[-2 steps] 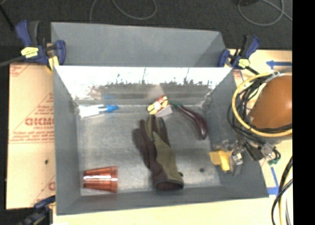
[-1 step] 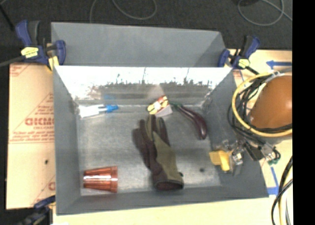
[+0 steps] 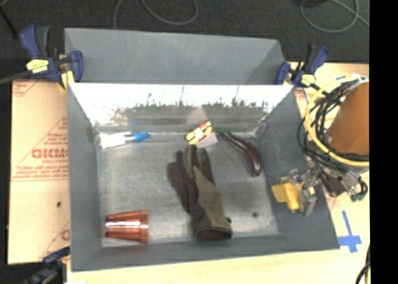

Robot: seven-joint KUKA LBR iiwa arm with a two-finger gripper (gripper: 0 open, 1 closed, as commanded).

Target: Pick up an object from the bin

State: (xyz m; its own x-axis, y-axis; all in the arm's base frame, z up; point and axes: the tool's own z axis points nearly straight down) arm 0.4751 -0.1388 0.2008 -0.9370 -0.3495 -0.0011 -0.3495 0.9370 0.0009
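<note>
Grasp stage, I'd say: claw [image 3: 306, 199] low at the bin's [image 3: 291, 146] right wall, small yellow block [image 3: 285, 193] at its tip, grip impossible to tell, so next comes a clean lift.

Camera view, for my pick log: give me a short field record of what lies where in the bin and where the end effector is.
bin: grey metal
front left: copper-coloured cup, on its side
centre: dark glove, lying flat
back left: clear pen with blue tip
back centre: small yellow-and-red item
back right: dark purple curved thing
end effector: at the right wall, next to a yellow thing
held: cannot tell
</note>
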